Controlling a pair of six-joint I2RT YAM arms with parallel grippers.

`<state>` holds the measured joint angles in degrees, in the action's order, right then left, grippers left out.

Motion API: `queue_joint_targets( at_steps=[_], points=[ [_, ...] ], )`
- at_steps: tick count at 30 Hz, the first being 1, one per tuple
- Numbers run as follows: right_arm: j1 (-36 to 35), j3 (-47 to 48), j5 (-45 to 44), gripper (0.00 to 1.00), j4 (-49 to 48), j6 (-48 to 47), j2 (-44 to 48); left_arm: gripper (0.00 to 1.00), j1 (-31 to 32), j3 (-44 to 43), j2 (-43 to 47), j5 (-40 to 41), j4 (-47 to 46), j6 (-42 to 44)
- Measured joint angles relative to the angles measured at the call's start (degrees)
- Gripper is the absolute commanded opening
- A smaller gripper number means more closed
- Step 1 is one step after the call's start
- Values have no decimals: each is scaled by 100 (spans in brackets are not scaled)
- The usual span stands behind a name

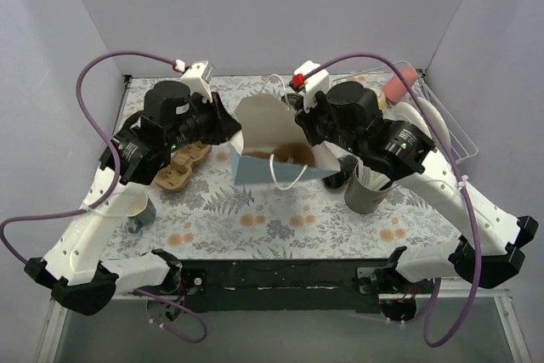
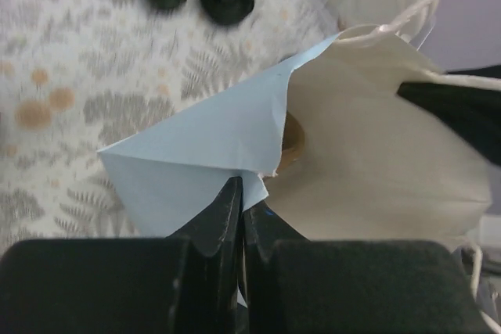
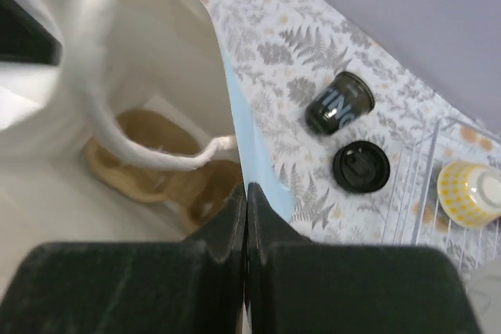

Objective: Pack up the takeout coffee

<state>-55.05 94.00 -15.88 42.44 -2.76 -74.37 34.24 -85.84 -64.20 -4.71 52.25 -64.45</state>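
Pale-blue paper bag is held open above the floral bench, left fingers and right fingers clamped on its rim. Inside lies a brown cardboard carrier; the small black lettered cup lies tipped outside, beside a round black lid, not yet packed.

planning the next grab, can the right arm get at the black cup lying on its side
Probably not yet: the right gripper is shut on the bag rim. The cup itself lies uncovered beside a loose lid.
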Motion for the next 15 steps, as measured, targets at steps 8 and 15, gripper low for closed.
queue_joint_targets(
  at_steps=[8,15],
  points=[
    [70,-2173,313,1,-844,544,1432,0,85,1856,1084,-109,-841,-282],
    [57,-2269,468,1,-1154,588,1416,46,109,1825,1145,-227,-1246,52]
  ],
)
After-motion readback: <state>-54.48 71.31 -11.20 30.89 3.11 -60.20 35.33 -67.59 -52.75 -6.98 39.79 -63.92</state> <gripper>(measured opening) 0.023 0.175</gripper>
